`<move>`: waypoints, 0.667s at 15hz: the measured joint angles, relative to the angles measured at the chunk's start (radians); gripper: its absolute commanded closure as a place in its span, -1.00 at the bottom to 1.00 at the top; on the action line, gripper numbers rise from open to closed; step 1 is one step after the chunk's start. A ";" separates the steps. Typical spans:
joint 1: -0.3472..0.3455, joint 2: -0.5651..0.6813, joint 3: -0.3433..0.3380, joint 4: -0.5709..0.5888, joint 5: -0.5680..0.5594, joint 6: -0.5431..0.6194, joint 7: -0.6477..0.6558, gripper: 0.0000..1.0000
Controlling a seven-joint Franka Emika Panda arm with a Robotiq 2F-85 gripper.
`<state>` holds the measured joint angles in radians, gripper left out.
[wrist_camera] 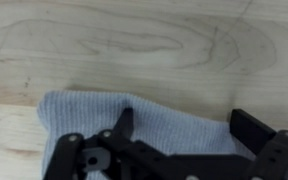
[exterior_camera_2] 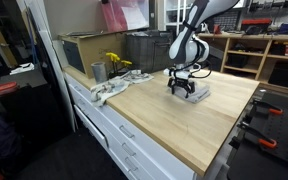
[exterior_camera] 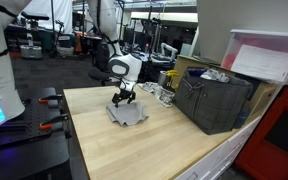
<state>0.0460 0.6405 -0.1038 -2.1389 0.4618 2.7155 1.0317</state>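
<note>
The black tool [wrist_camera: 184,118] stood spread wide, gripping nothing, low over a flat grey knitted cloth [wrist_camera: 84,115] that lay near the middle of the pale wooden bench [wrist_camera: 144,40].

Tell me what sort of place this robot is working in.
Probably a robotics lab or workshop: a long wooden workbench with drawers, open shelves of equipment behind it, and the gripper poised over a grey cloth on the bench.
</note>
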 measured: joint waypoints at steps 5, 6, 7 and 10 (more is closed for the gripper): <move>0.001 0.000 0.051 0.010 0.003 -0.006 -0.001 -1.00; -0.004 -0.001 0.061 0.012 0.007 -0.006 -0.004 -1.00; -0.010 -0.005 0.073 0.013 0.012 -0.006 -0.006 -1.00; -0.012 -0.042 0.077 0.010 0.012 0.001 -0.007 -1.00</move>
<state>0.0336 0.5983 -0.0269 -2.1290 0.4738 2.7161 1.0248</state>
